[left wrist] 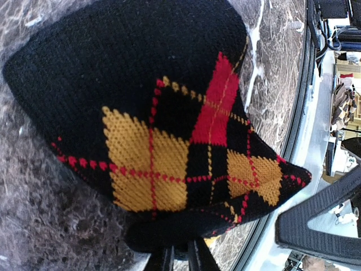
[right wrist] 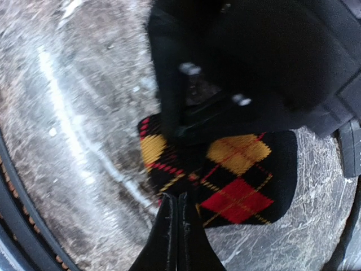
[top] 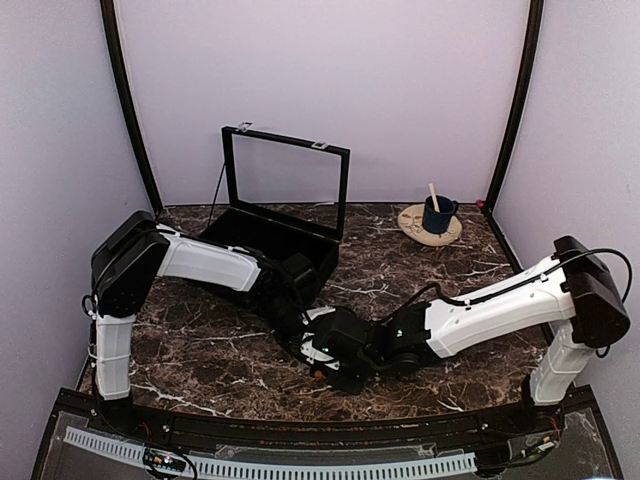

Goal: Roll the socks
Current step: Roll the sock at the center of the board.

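Note:
The socks (left wrist: 152,113) are black with red and yellow argyle diamonds and lie bunched on the marble table near its front edge. In the top view only a small orange bit of the socks (top: 316,375) shows beneath the two grippers. My left gripper (left wrist: 179,255) is nearly closed, with the socks' black edge pinched at its tips. My right gripper (right wrist: 177,204) is shut, fingers pressed flat together, its tips touching the near edge of the socks (right wrist: 240,183). The left gripper's black body (right wrist: 237,73) lies over the far part of the socks. In the top view both grippers meet, left (top: 303,338) and right (top: 328,358).
A black box (top: 300,245) with its glass lid (top: 285,180) standing open sits behind the left arm. At the back right a blue mug (top: 438,213) with a wooden stick stands on a round plate (top: 412,226). The table's front rail (left wrist: 296,130) runs close by the socks.

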Controlling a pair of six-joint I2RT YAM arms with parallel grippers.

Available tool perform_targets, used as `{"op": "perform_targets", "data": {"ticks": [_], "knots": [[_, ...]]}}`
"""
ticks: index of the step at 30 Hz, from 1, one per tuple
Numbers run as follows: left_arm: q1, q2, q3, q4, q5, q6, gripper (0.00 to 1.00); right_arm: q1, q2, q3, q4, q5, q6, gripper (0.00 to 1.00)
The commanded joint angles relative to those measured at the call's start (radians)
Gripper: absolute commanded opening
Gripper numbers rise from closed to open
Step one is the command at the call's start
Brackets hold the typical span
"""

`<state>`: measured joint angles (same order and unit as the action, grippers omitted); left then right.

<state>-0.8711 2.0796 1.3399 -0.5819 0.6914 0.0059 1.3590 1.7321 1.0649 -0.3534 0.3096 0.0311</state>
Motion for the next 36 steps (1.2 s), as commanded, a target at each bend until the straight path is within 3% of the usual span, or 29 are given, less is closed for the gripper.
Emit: {"op": "perform_targets", "data": {"ticks": [1,15,24,36], "knots": [[0.0,0.067,-0.018,-0.069,-0.12,-0.003,0.12,-0.047,0.014,-0.031,0.059,-0.031,0.007,0.0],[0.0,0.088,0.013,-0.088,-0.117,0.005,0.12,-0.063,-0.032,-0.167,0.086,-0.074,0.083,0.0],[0.0,0.092,0.014,-0.096,-0.122,0.008,0.12,-0.064,-0.088,-0.14,0.004,0.114,0.126,0.0],[0.001,0.117,0.041,-0.127,-0.122,0.022,0.12,0.022,-0.216,-0.089,-0.076,0.044,0.013,0.23]]}}
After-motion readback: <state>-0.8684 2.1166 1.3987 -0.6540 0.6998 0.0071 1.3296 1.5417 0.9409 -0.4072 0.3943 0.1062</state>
